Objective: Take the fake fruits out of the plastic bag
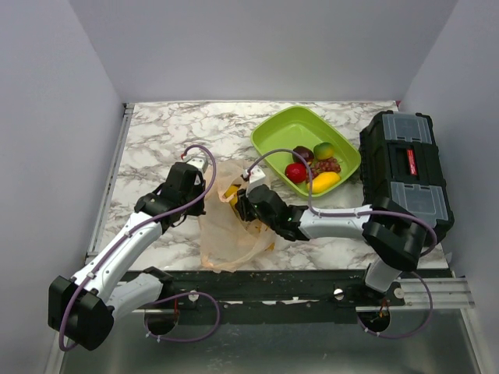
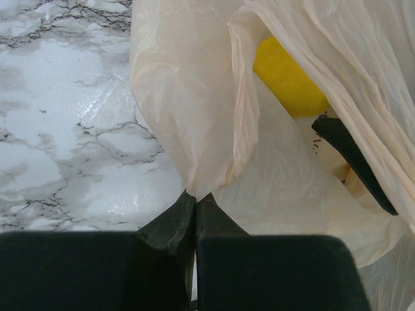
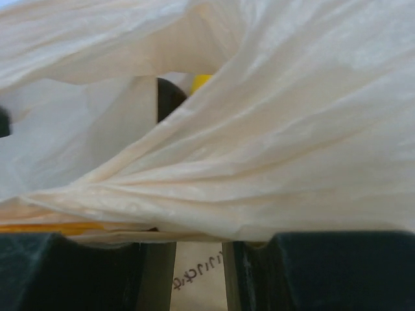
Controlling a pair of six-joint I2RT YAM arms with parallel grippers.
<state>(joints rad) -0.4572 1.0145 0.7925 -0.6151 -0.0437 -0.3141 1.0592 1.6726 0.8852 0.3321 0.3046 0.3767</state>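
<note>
Lime-green plastic tray (image 1: 292, 128) just right of centre at the back of the counter. My left hand (image 2: 194, 197) pinches the crinkled peach plastic bag (image 2: 188, 97), which veils a yellow fruit (image 2: 285, 81); right hand (image 3: 196, 259): cannot tell.

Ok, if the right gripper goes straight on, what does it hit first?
The plastic bag: its film hangs across the front of the right gripper. A yellow fruit shows through a gap beyond, depth unclear.

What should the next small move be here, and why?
Probably nudge the right fingers deeper toward the glossy yellow plastic fruit. The left fingers pinch the rim of the thin translucent peach plastic bag, holding its mouth open, but film drapes over the right fingers and the fruit shows beyond them.
</note>
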